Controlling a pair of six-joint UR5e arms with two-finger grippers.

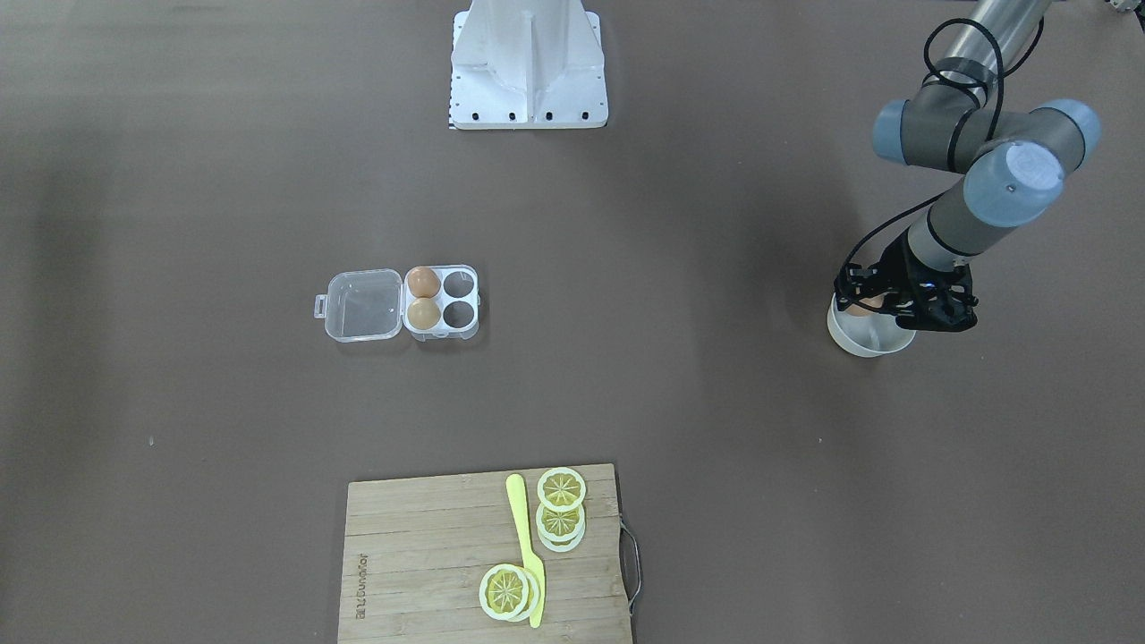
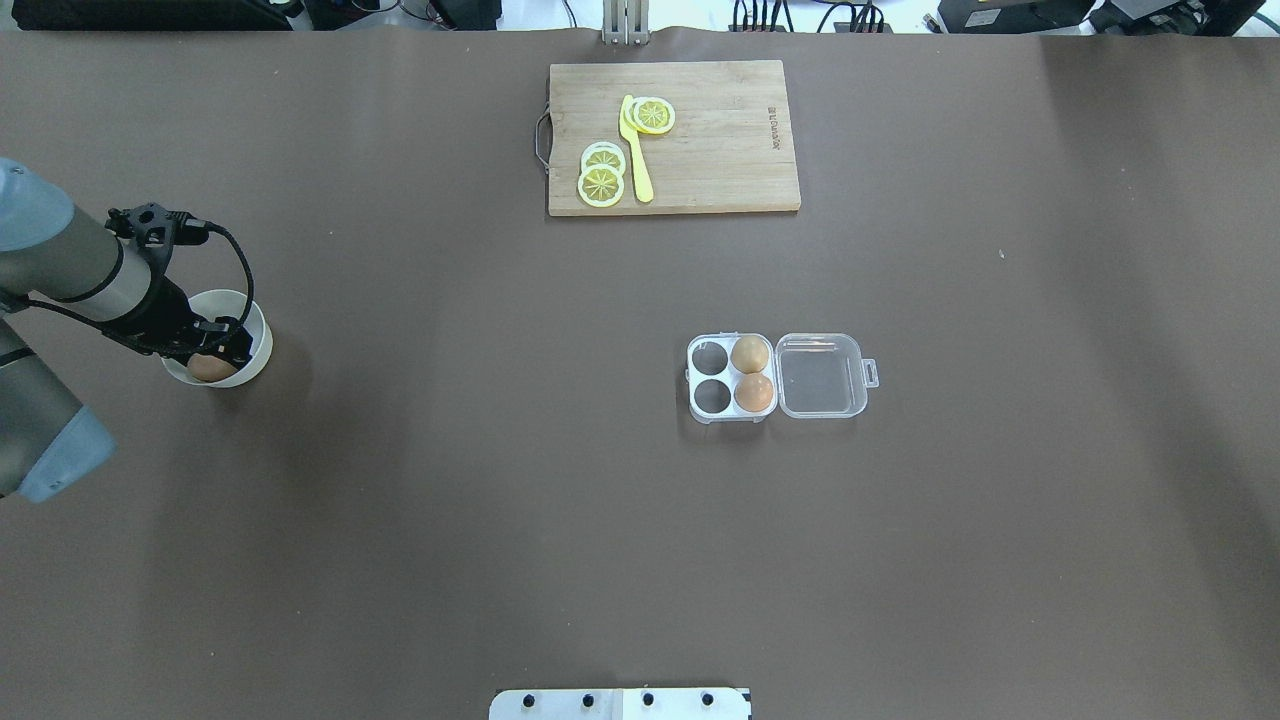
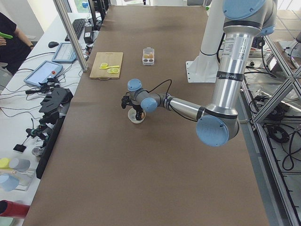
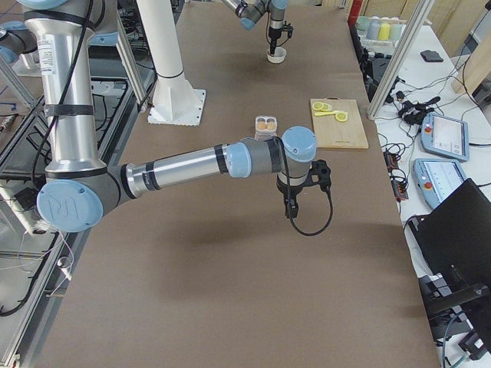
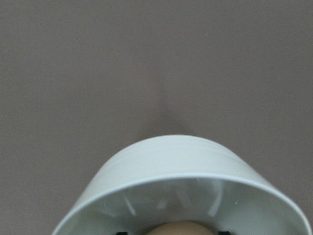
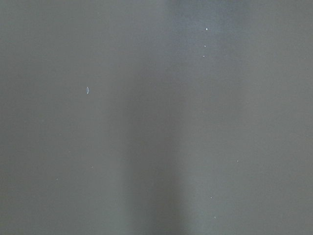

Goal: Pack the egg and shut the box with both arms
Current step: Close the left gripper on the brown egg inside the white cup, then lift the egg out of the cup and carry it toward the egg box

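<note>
Overhead view, 9 o'clock edge: your black two-finger left gripper (image 2: 218, 345) sits down inside the small round white bowl (image 2: 262, 338). Its fingers stand either side of the smooth orange-brown egg (image 2: 207, 369); you can't tell whether they pinch it. At 12 o'clock, the bamboo cutting board (image 2: 730, 175) carries engraved lettering (image 2: 772, 128), too small to read. Well off at the bowl's 3 o'clock, the square clear plastic egg box (image 2: 692, 380) lies open, lid (image 2: 820, 376) at 3 o'clock. Side view only: the right gripper (image 4: 290, 208), opening can't be judged.
</note>
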